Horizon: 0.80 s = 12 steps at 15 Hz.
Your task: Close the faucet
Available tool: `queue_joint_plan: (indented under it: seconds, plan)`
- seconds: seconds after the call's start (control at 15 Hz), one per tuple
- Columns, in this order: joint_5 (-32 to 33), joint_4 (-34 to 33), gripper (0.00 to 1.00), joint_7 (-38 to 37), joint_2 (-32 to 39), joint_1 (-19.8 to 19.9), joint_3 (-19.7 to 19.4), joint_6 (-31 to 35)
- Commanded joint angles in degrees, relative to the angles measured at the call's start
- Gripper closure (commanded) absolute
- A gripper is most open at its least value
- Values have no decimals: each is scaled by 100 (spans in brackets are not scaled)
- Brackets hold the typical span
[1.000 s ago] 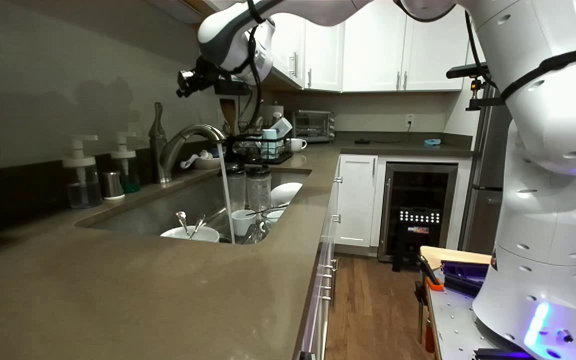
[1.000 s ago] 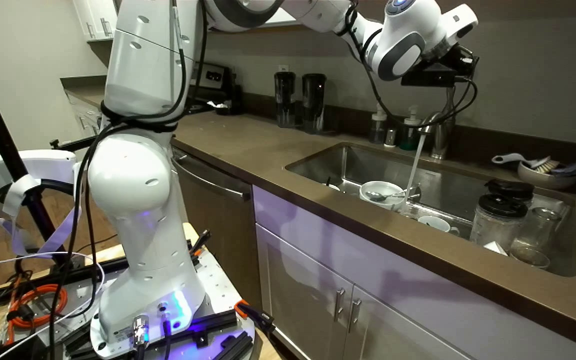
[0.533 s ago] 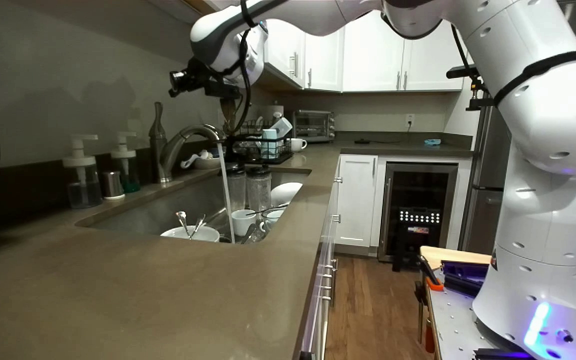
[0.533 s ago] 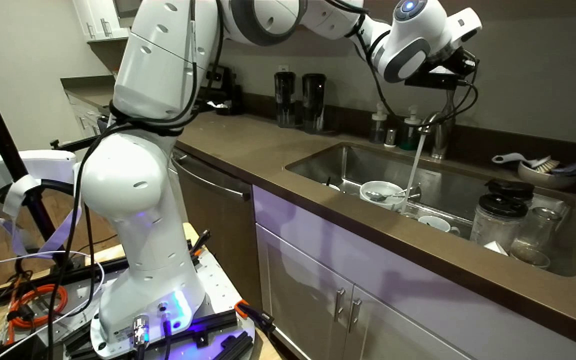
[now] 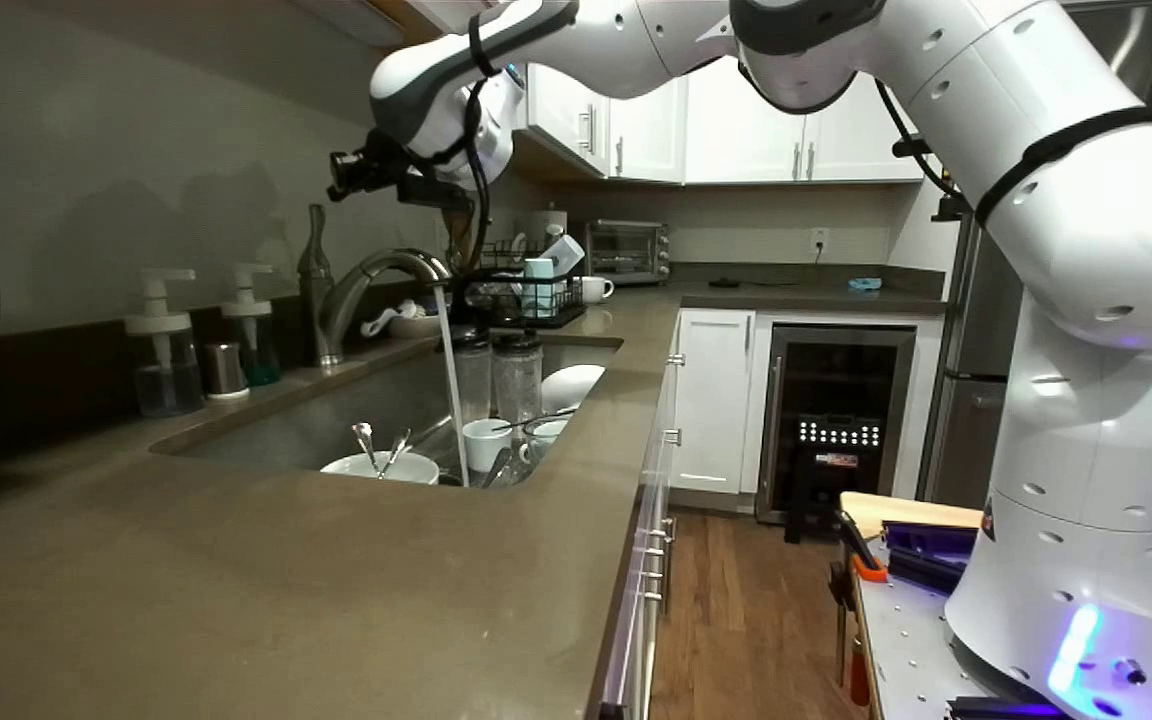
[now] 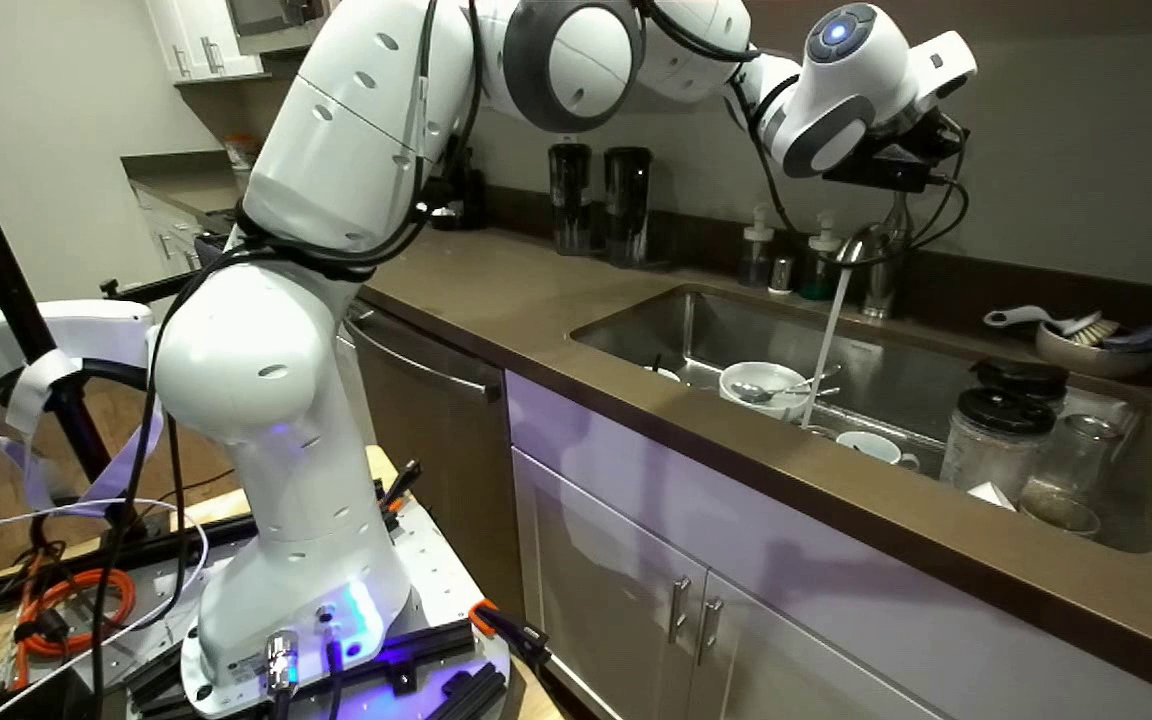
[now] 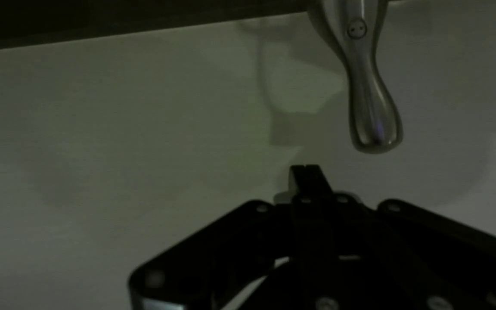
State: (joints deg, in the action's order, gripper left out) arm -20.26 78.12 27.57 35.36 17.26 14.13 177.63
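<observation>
In an exterior view we find the faucet (image 6: 879,282) at the 12 o'clock edge of the sink (image 6: 916,385), and water (image 6: 827,345) runs from it down into the sink, though we cannot tell what it lands on. In both exterior views we see the arm (image 5: 1086,240) stretched out, its black end above the faucet, at about 12 o'clock from it. In the wrist view the gripper (image 7: 305,167) has its jaws fully together, the two sides touching, and we see them holding nothing. Between 1 and 2 o'clock from them is the faucet's handle (image 7: 373,107), its rounded end pointing to 6 o'clock; a gap shows between handle and jaws, but we cannot tell their separation in depth. Behind them is the wall (image 7: 166,129). At 9 o'clock from the faucet, in both exterior views, two dispensers (image 5: 168,370) stand on the surface (image 5: 266,580), with a metal cylinder (image 5: 227,368) between them. Inside the sink, in an exterior view, we see a mug (image 6: 868,445), a bowl (image 6: 766,371) at 10 o'clock from it with a spoon (image 6: 752,393) inside, and jars (image 6: 996,455) at 3 o'clock from the mug. At 3 o'clock from the faucet, in an exterior view, a rack (image 5: 556,320) with a cup (image 5: 564,254) in it stands on the surface.
</observation>
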Motion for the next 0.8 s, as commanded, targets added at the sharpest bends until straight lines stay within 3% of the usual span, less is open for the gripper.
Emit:
queue_joint_plan:
  seconds: [0.0, 0.73]
  plan:
    - [91, -391, 98, 187, 200, 77, 148, -122]
    - [142, -874, 98, 316, 391, 55, 289, -863]
